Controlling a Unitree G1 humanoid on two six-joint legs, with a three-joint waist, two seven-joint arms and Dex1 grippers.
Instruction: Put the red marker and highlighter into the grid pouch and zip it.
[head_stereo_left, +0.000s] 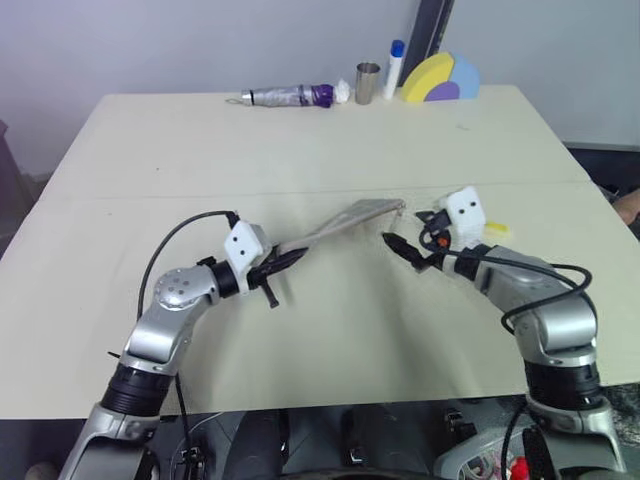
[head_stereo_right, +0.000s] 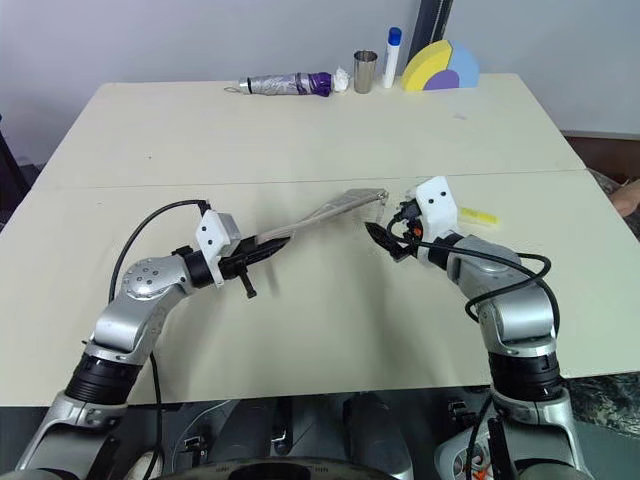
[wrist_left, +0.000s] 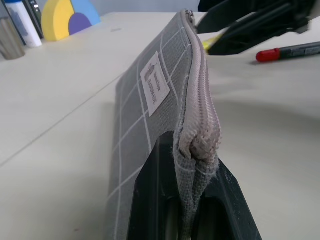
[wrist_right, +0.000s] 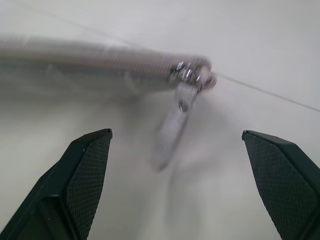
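Left tool (head_stereo_right: 262, 252) is clenched on one end of the grid pouch (head_stereo_left: 345, 222), holding it edge-up and lifted off the tabletop (head_stereo_left: 300, 140). In the left wrist view, fabric is pinched between the fingers, zipper seam on top, white label facing sideways. Zip appears closed along the visible length; slider and pull cord (wrist_right: 176, 117) sit at the far end, cord dangling free.

Right tool (head_stereo_right: 388, 240) is released, jaws spread wide, empty, facing the slider end, close but not touching.

Red marker (wrist_left: 287, 51) lies on the tabletop beyond the right tool. Highlighter (head_stereo_right: 478, 215) lies just beside the right wrist, also on the tabletop. Neither is in the pouch.

Judgement: pens not yet loaded; with the zip shut, pouch needs opening first. Step in hand looks like a reach for the pull.

Risks:
- Cord is thin and swinging, so jaws may close on air or nip fabric instead.
- Pouch held by one end only. A pull on the slider could drag it out of the left grip or just fold it, w/ no zip travel.
- Right arm working near the highlighter may knock it towards the tabletop edge.
- Far-edge clutter (cup (head_stereo_left: 367, 82), blue-capped tube (head_stereo_left: 394, 68), foam shape (head_stereo_left: 441, 78)) is well apart, no concern.
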